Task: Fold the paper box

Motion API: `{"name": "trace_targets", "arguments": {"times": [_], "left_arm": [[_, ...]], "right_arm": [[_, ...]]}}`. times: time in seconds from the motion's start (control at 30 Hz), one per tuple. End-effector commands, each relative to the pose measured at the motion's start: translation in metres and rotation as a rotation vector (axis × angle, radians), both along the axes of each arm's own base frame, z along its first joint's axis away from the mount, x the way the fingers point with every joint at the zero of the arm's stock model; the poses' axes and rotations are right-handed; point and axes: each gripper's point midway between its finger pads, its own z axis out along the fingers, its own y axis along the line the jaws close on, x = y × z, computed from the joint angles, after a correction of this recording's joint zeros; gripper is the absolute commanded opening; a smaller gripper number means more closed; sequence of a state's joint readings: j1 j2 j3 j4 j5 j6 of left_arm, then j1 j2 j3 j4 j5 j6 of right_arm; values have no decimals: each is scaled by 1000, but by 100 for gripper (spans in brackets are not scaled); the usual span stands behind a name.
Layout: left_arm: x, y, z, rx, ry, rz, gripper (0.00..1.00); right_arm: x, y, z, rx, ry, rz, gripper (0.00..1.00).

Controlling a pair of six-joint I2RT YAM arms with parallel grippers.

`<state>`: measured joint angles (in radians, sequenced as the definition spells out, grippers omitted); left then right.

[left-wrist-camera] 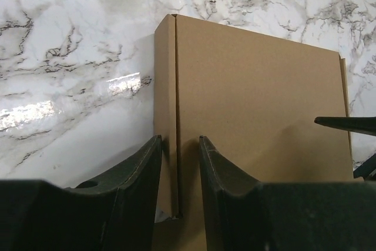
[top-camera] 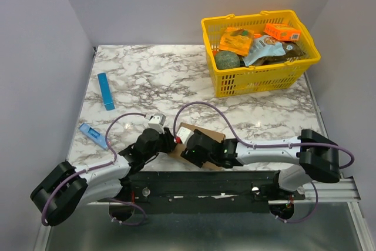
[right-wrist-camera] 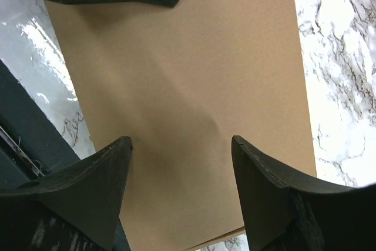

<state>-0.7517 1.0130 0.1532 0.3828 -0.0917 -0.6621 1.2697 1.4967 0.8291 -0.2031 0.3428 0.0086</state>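
The top camera sits above and behind the arms (top-camera: 258, 154). It looks down and forward over the whole table (top-camera: 153, 74), as far as the basket (top-camera: 258, 77) at the far right. The left wrist camera rides low and close, looking past its own fingers (left-wrist-camera: 138, 174) along the box (left-wrist-camera: 252, 98) to the marble beyond. The right wrist camera is closer still over the same box (right-wrist-camera: 188, 86), and from so near its tilt is hard to judge. All three views share the box (top-camera: 205, 135).
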Motion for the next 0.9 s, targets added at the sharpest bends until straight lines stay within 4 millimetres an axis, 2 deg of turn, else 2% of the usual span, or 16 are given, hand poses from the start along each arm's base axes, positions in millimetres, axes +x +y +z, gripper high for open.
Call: {"name": "trace_targets", "arguments": {"times": [0.0,0.27,0.5,0.67,0.87], "left_arm": [[-3,3,-9,20,7,-16,38],[-3,3,-9,25,3,-16,36],[-3,4,-9,29,0,-17,33],[-2,3,-9,30,-3,-22,30],[-2,2,-8,28,-5,-25,29]], "right_arm": [[2,7,1,-13,-47,7,77],[-7,6,-16,-54,-20,0,82],[-16,17,-11,-8,47,-17,86],[-25,18,-26,-50,119,-20,86],[-30,17,-28,-65,161,-51,87]]}}
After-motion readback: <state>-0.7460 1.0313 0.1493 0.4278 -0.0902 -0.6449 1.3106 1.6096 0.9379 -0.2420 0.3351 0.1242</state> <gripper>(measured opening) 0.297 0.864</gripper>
